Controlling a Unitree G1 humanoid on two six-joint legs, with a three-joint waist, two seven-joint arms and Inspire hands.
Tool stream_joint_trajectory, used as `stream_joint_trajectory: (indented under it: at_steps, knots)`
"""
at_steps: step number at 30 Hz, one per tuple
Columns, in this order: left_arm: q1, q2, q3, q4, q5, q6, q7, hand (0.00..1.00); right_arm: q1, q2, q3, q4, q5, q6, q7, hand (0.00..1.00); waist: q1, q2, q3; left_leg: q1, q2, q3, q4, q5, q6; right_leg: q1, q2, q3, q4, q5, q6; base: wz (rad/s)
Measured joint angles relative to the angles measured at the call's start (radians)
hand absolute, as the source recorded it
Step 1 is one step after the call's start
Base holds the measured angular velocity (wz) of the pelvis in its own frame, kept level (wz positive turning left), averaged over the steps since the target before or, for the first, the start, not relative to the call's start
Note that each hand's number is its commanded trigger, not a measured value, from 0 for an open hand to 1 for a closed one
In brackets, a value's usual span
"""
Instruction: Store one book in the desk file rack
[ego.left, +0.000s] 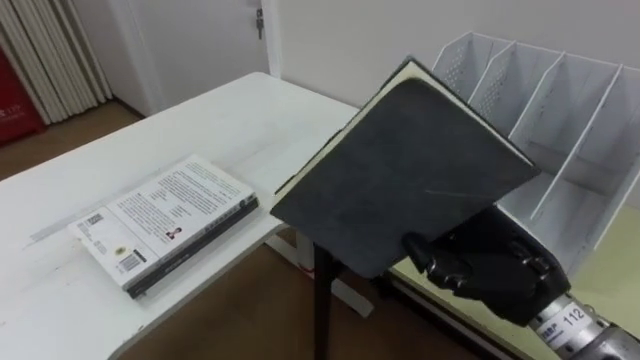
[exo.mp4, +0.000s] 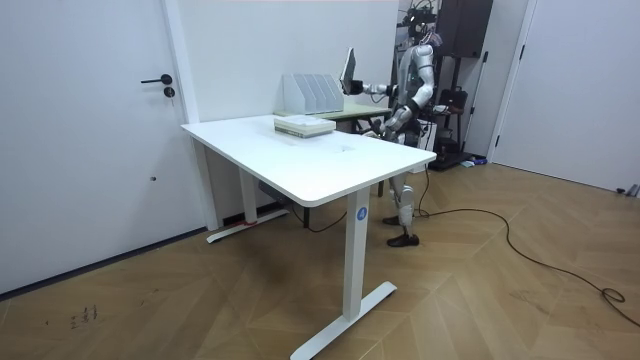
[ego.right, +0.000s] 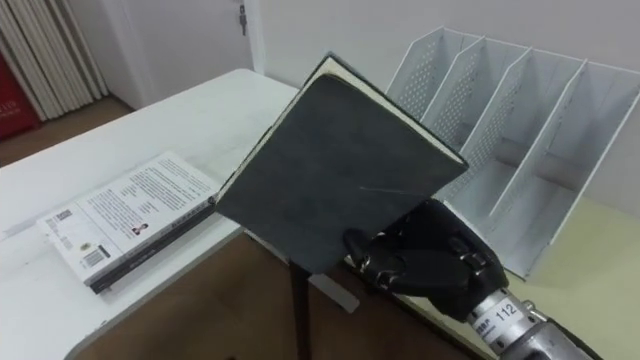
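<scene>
Your right hand holds the dark book tilted in the air, fingers clamped on its lower corner (cover hides the grip's far side), before the file rack, whose right end is cut off.

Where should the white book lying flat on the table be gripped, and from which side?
The white book lies flat on the table, its long dark-edged side close to the rim nearest the robot. Probably best: come from that side, slide it slightly over the rim, then pinch cover and underside.
</scene>
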Motion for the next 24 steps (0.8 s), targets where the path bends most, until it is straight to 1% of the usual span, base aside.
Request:
stream_joint_trajectory:
  at_steps: [1,3,4,6,8,10,12,13,14,15,17,19,21,22,24]
  knots:
    - [0.000,-0.003,0.000,0.005,0.019,-0.002,0.002,0.00,-0.005,0.000,-0.005,0.000,-0.001,0.000,-0.009,1.00,0.000,0.000,-0.0004,0.000,0.000,0.000,0.000,0.000,0.000,0.000,0.000,0.000,-0.001,0.000,0.000,0.00]
    - [0.002,-0.009,0.000,0.048,0.078,-0.007,0.012,0.00,-0.017,-0.002,-0.011,-0.022,-0.011,0.000,-0.054,1.00,-0.003,-0.003,-0.0049,0.000,0.000,0.003,0.000,0.000,0.000,0.000,0.001,0.002,-0.002,0.000,0.000,-0.02]
    - [0.002,-0.010,-0.001,0.065,0.085,-0.007,0.015,0.00,-0.018,-0.002,-0.011,-0.030,-0.013,0.000,-0.063,1.00,-0.003,-0.003,-0.0051,0.000,0.000,0.003,0.000,0.000,0.000,0.000,0.001,0.003,-0.002,0.000,0.000,-0.04]
    - [0.001,-0.020,0.001,0.142,0.098,-0.010,0.038,0.00,-0.030,-0.002,-0.017,-0.053,-0.051,-0.004,-0.101,1.00,-0.010,-0.004,-0.0065,0.001,0.000,0.002,0.000,0.000,0.000,0.001,0.001,0.004,-0.005,0.000,0.000,-0.04]
    - [0.007,-0.027,0.001,0.181,0.104,-0.010,0.053,0.00,-0.030,-0.003,-0.020,-0.066,-0.089,-0.010,-0.145,1.00,-0.007,-0.008,-0.0083,0.004,0.000,0.006,-0.001,0.000,0.000,0.002,0.002,0.009,-0.005,0.000,0.000,-0.06]
    - [0.021,-0.033,0.002,0.192,0.105,-0.017,0.070,0.00,-0.030,-0.003,-0.021,-0.074,-0.122,-0.012,-0.189,1.00,-0.007,-0.010,-0.0099,0.006,0.000,0.006,-0.001,0.000,0.000,0.002,0.002,0.010,-0.005,0.000,0.000,-0.05]
    - [0.041,-0.038,0.003,0.199,0.111,-0.047,0.085,0.00,-0.030,-0.004,-0.025,-0.078,-0.132,-0.013,-0.247,1.00,-0.006,-0.012,-0.0093,0.007,0.000,0.005,-0.002,0.000,0.000,0.002,0.003,0.016,-0.005,0.000,0.000,-0.05]
    - [0.044,-0.038,0.004,0.203,0.113,-0.052,0.090,0.00,-0.030,-0.004,-0.027,-0.078,-0.134,-0.014,-0.259,1.00,-0.007,-0.013,-0.0090,0.007,0.000,0.005,-0.002,0.000,0.000,0.002,0.003,0.016,-0.005,0.000,0.000,0.00]
    - [0.045,-0.039,0.005,0.222,0.114,-0.066,0.100,0.00,-0.030,-0.004,-0.033,-0.078,-0.157,-0.023,-0.285,1.00,-0.006,-0.013,-0.0086,0.006,0.000,0.005,-0.002,0.000,0.000,0.003,0.003,0.016,-0.004,0.000,0.000,0.00]
    - [0.046,-0.040,0.009,0.241,0.114,-0.074,0.104,0.00,-0.030,-0.004,-0.043,-0.082,-0.194,-0.031,-0.311,1.00,-0.007,-0.014,-0.0083,0.005,0.000,0.005,-0.002,0.000,0.000,0.004,0.003,0.016,-0.002,0.000,0.000,0.00]
    - [0.053,-0.041,0.014,0.264,0.114,-0.081,0.106,0.00,-0.034,-0.004,-0.051,-0.087,-0.240,-0.032,-0.353,1.00,-0.007,-0.014,-0.0078,0.004,0.000,0.005,-0.003,0.000,0.000,0.004,0.004,0.016,-0.001,0.000,0.000,0.00]
    - [0.064,-0.044,0.014,0.288,0.115,-0.093,0.108,0.00,-0.052,-0.004,-0.057,-0.087,-0.273,-0.032,-0.387,1.00,-0.009,-0.013,-0.0068,0.005,0.000,0.005,-0.003,0.000,0.000,0.001,0.003,0.017,0.004,0.000,0.000,0.00]
    - [0.068,-0.054,0.018,0.325,0.114,-0.115,0.123,0.00,-0.093,-0.004,-0.067,-0.087,-0.290,-0.032,-0.439,1.00,-0.011,-0.012,-0.0058,0.004,0.000,0.005,-0.003,0.000,0.000,-0.006,0.003,0.016,0.009,0.000,0.000,0.00]
    - [0.069,-0.057,0.021,0.330,0.114,-0.120,0.126,0.00,-0.103,-0.004,-0.072,-0.087,-0.290,-0.033,-0.451,1.00,-0.011,-0.013,-0.0060,0.003,0.000,0.005,-0.003,0.000,0.000,-0.010,0.003,0.016,0.010,0.000,0.000,0.00]
    - [0.073,-0.067,0.033,0.334,0.114,-0.138,0.142,0.00,-0.143,-0.004,-0.086,-0.089,-0.291,-0.056,-0.510,1.00,-0.008,-0.013,-0.0056,0.001,0.001,0.023,-0.003,0.000,0.000,-0.015,0.003,0.017,0.008,0.000,0.000,0.00]
